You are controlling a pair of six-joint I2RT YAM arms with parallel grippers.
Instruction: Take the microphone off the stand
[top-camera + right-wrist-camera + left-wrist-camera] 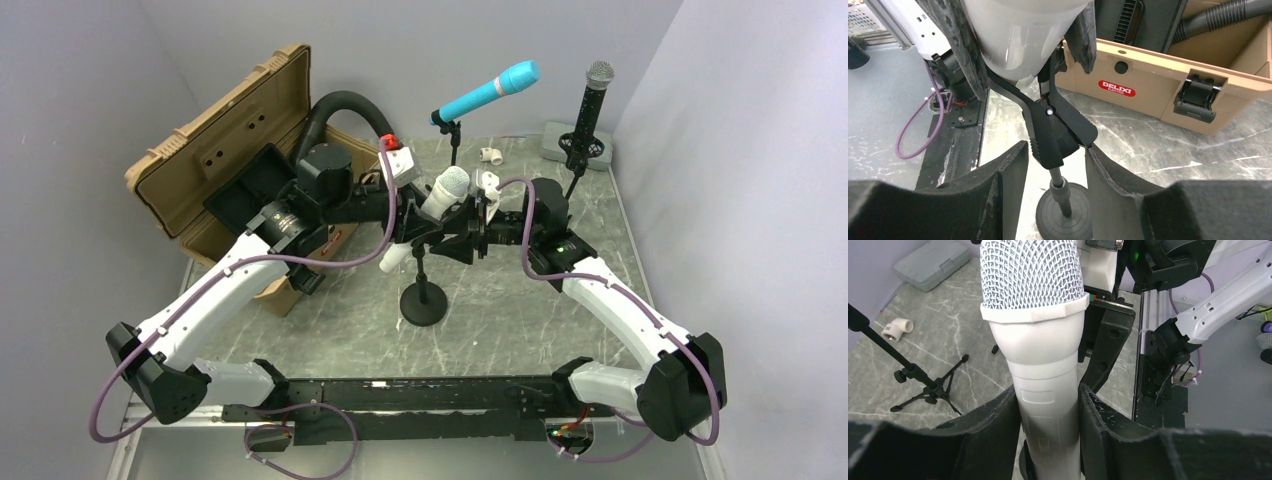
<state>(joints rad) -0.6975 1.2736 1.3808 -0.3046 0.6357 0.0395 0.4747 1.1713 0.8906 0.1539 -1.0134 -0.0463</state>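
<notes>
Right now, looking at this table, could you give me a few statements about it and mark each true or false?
1. The left gripper is closed on the white microphone. True.
2. The white microphone is free of its stand. False: it sits in the stand's clip.
3. The right gripper grips that clip. True.
4. The tan case is closed. False: its lid stands open.

We see a marbled table [520, 310]: an open tan case [215, 160] at its left edge, the round-based stand [423, 303] mid-table, a grey box [575, 140] in the far right corner.
</notes>
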